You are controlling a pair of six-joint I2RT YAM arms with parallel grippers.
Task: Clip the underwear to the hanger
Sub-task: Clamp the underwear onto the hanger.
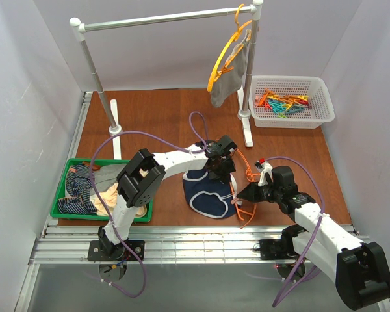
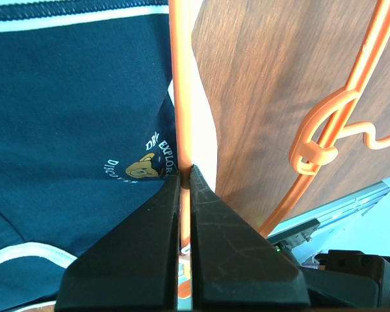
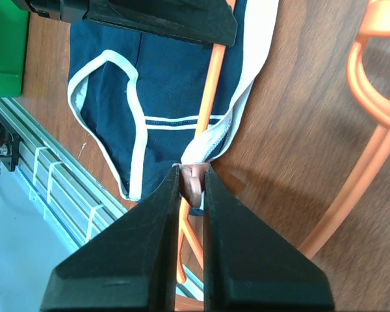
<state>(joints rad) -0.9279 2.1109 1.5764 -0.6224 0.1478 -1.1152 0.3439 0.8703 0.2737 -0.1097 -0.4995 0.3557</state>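
Centrally, underwear (image 2: 71, 97) beneath left gripper (image 2: 185, 172) pinching hanger (image 2: 180, 97), right gripper (image 3: 193, 170) perhaps gripping clip (image 3: 195, 186).

The navy underwear (image 1: 208, 192), white-piped, lies flat at lower centre; the red-orange hanger (image 1: 249, 174) lies along its right edge.

Clips (image 1: 283, 103) in white basket (image 1: 292, 121); clothes (image 1: 81, 188) in green tray (image 1: 75, 216); rack (image 1: 162, 18) behind.

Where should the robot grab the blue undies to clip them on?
By the white waistband of the navy underwear, from the right: that edge lies along the red-orange hanger bar, facing the right tool, which holds a clip.
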